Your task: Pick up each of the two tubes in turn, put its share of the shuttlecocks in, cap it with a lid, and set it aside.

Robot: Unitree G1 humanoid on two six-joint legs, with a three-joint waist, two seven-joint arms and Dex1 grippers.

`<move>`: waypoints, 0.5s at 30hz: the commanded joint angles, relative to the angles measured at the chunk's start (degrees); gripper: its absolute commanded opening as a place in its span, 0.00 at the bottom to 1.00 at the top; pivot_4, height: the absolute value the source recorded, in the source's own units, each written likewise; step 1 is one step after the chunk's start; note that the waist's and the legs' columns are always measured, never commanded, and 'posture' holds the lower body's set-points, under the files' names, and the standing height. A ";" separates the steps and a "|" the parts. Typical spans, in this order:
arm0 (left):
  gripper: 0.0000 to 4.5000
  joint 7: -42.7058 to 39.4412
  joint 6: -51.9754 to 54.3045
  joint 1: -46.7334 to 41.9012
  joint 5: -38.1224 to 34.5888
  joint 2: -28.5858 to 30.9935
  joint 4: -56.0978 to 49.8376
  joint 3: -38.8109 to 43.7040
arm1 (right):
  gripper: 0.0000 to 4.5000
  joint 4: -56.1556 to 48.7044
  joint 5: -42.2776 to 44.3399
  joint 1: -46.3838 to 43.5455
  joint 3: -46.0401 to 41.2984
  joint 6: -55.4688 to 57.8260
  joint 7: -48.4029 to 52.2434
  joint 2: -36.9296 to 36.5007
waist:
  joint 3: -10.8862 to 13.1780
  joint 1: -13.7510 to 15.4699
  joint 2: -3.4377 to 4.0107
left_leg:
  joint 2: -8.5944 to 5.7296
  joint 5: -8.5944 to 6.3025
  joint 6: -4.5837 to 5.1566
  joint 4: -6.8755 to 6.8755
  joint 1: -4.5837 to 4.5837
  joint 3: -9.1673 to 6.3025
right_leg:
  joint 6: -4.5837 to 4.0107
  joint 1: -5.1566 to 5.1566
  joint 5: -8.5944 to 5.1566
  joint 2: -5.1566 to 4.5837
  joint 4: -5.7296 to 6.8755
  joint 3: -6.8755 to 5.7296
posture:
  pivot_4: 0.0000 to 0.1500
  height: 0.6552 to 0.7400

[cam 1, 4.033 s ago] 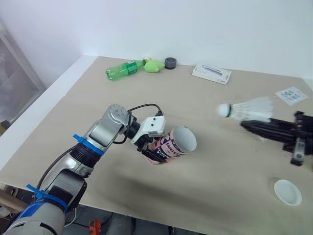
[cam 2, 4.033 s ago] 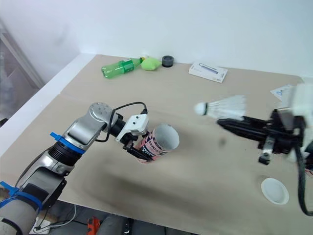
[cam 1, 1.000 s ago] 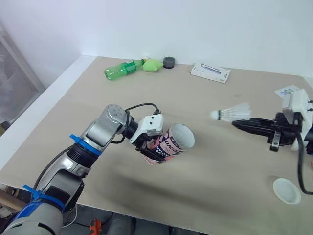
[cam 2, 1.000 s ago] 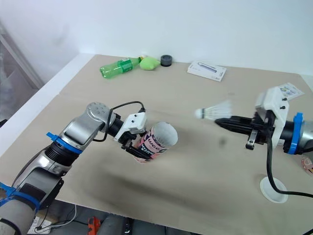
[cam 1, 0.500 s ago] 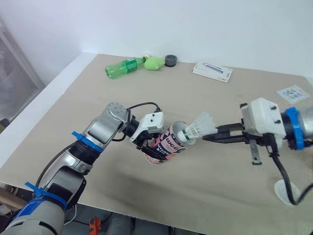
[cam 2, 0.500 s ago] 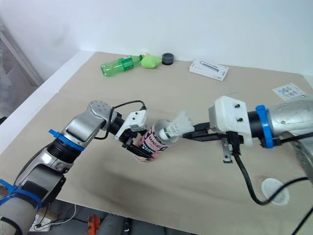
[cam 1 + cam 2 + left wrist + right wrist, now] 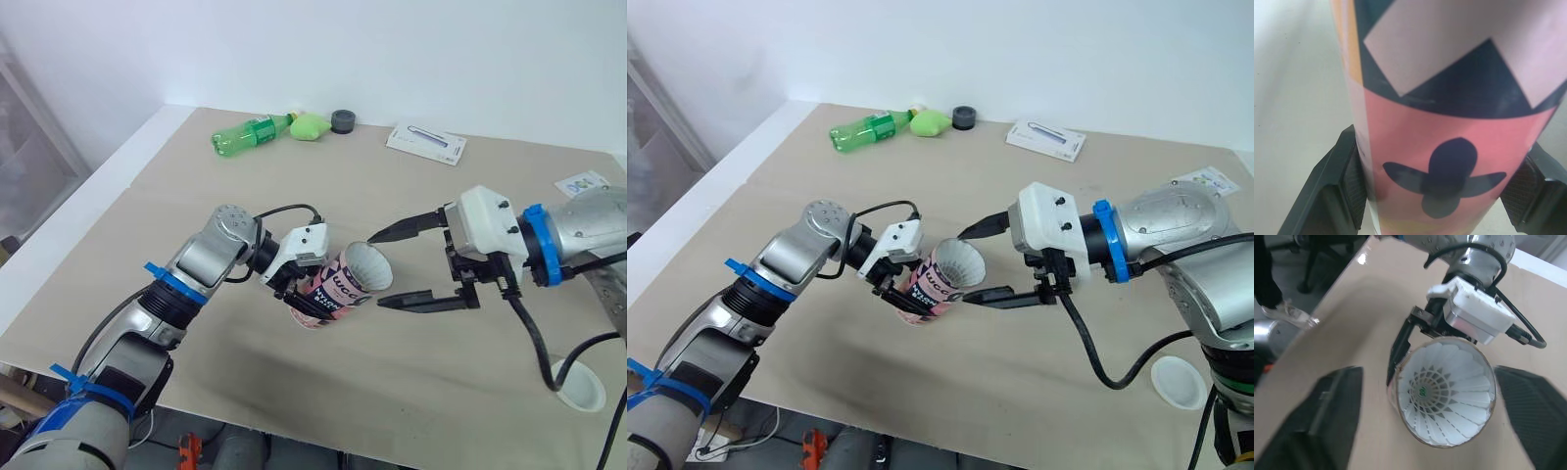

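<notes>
Left gripper point(image 7: 298, 298) is clamped on the tube point(image 7: 343, 287), and right gripper point(image 7: 377, 271) is spread wide at its mouth, with a shuttlecock point(image 7: 1442, 389) sitting inside.

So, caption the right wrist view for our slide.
Shuttlecock seated inside the tube, right fingers spread open at its mouth.

Glossy tube point(image 7: 340, 290), matt table point(image 7: 323, 186)
Smooth, shiny printed wrap on the tube; white feathered shuttlecock point(image 7: 1442, 391) inside; ribbed matt black pads point(image 7: 1354, 188) on the left gripper point(image 7: 299, 305); the table's pale surface looks plain and matt.
</notes>
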 commanded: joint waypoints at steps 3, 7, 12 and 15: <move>0.68 0.33 -0.13 0.76 0.72 0.09 0.03 -1.54 | 0.82 2.76 8.58 1.88 -9.72 7.51 -2.77 -0.74 | 0.00 -0.05 0.01 | 0.01 0.00 0.00 0.00 0.00 0.02 | -0.02 0.00 0.01 0.00 0.00 0.00 | 1.00 0.87; 0.68 0.22 -0.67 0.32 0.89 -0.13 0.81 -1.62 | 0.43 1.89 8.95 1.14 -6.42 9.44 -2.71 -0.72 | 0.00 -0.06 0.01 | 0.09 0.02 0.03 0.00 0.03 0.01 | -0.09 -0.03 0.05 0.08 0.05 -0.02 | 1.00 0.87; 0.68 0.25 -0.97 0.15 0.99 -0.52 1.18 -1.72 | 0.02 2.72 2.70 -3.85 3.19 6.75 1.01 -0.16 | -0.01 -0.07 0.02 | 0.08 0.02 0.03 0.02 0.02 0.04 | -0.07 -0.06 0.05 0.07 0.04 0.00 | 1.00 0.87; 0.68 0.35 -0.81 0.19 0.91 -0.59 0.96 -1.66 | 0.02 4.28 -0.84 -6.82 7.35 4.81 3.77 0.12 | -0.01 -0.03 0.02 | 0.08 0.03 0.02 0.04 0.02 0.04 | -0.06 -0.08 0.06 0.07 0.04 -0.01 | 1.00 0.87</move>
